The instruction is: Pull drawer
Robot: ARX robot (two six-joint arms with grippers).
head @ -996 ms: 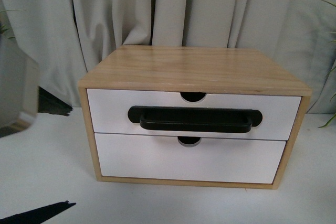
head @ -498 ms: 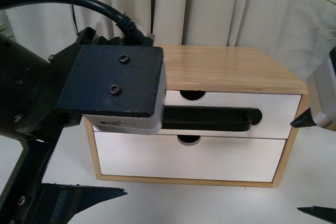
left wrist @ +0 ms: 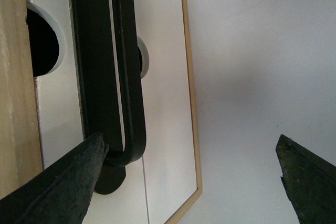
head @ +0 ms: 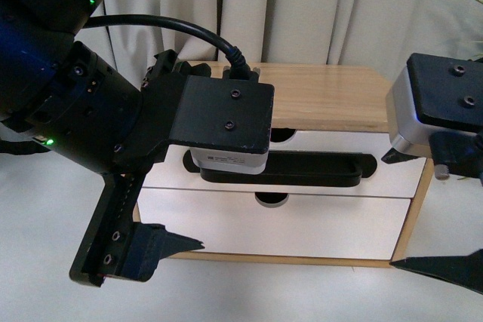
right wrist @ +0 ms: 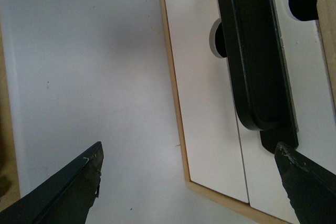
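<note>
**Both arms in front of the cabinet, jaws spread, drawer shut**

A white table (head: 45, 262) runs back to a pale curtain (head: 302, 13). On it stands a low wooden cabinet (head: 332, 99) with two white fronts, one above the other.

The left arm (head: 68, 111) fills the left half of the front view. It is a bulky black body with a thick cable (head: 173, 28) looping into its wrist block (head: 226, 122), which covers the left end of the upper front. The right arm (head: 445, 103) shows at the right edge, just beside the cabinet's right corner.

The drawer (head: 392, 164) is the upper of the two fronts. Its face appears level with the cabinet frame, so it is closed. The plain lower front (head: 302, 228) sits under it, with a narrow seam between them.

The long black bar handle (head: 317, 171) lies across the drawer, its left end showing just below the wrist block. A half-round notch (left wrist: 42, 43) is cut into the drawer's top edge, and a second notch (head: 272, 199) into the lower front's.

The left gripper (left wrist: 190, 145) is spread wide and holds nothing. One finger tip is at the handle's rounded end, though contact cannot be judged, and the other is out over bare table. The right gripper (right wrist: 189, 153) is likewise wide apart and empty, one tip near the handle's other end and one over the table.
</note>
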